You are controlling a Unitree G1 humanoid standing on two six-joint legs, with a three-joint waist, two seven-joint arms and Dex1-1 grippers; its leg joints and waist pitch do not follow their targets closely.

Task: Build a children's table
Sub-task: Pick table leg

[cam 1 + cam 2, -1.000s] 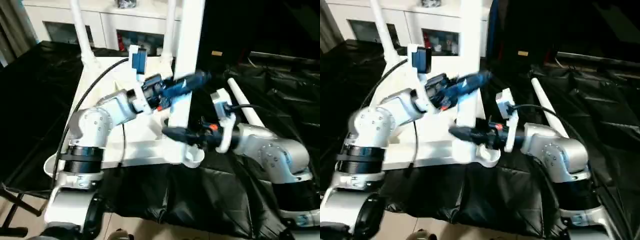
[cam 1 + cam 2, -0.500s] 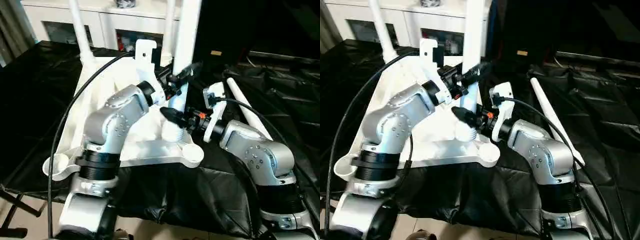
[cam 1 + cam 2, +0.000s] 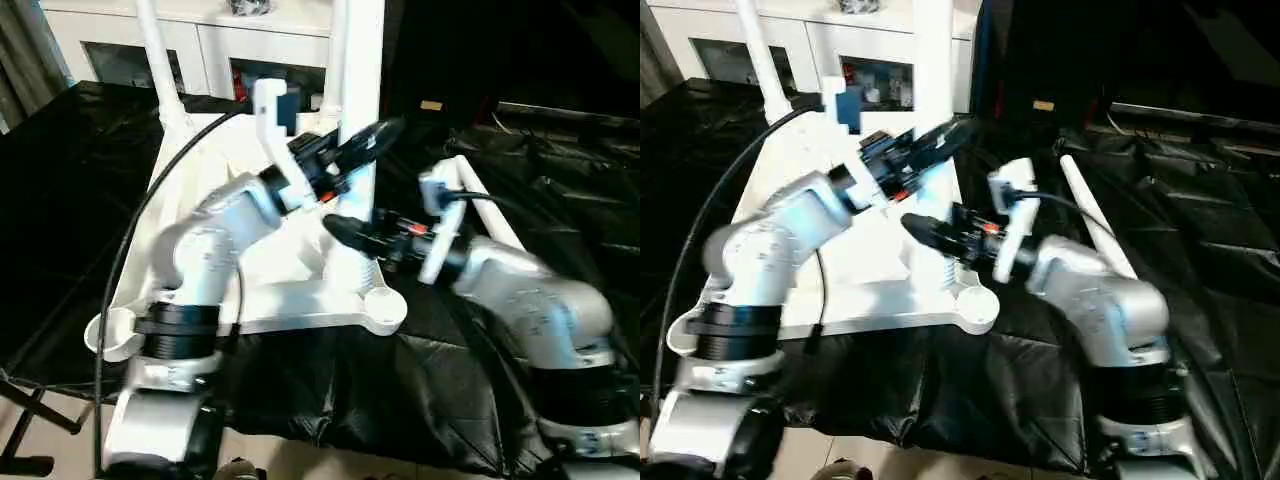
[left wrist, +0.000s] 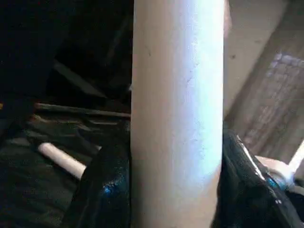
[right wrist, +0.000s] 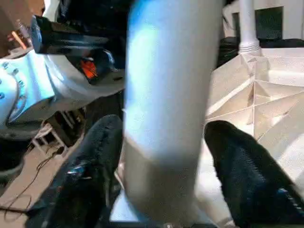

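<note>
Tabletop lies underside up on the black sheet, ribs showing; using it as the reference. Two legs already stand in the far corner sockets: far-left leg and far-right leg. Third leg is upright over the near-right part of the tabletop, its threaded end visible just above the tabletop at the right gripper.

Near-left socket is empty. The round socket at the near-right corner also looks open, with the third leg's base just behind it, so I can't tell from these blurred frames whether that leg is seated, partly threaded, or only resting there.

Fourth leg lies loose on the sheet, to the right of the tabletop, untouched.

Left gripper: jaws either side of the third leg, higher up, fingers against it, reads as gripping. Right gripper: straddles the same leg near its threaded end, but there's a gap between its fingers and the tube, so loose, not clamped.

Judgement: roughly half done. Left: finish screwing leg three home, fit leg four in the near-left socket, then presumably flip the table upright.
</note>
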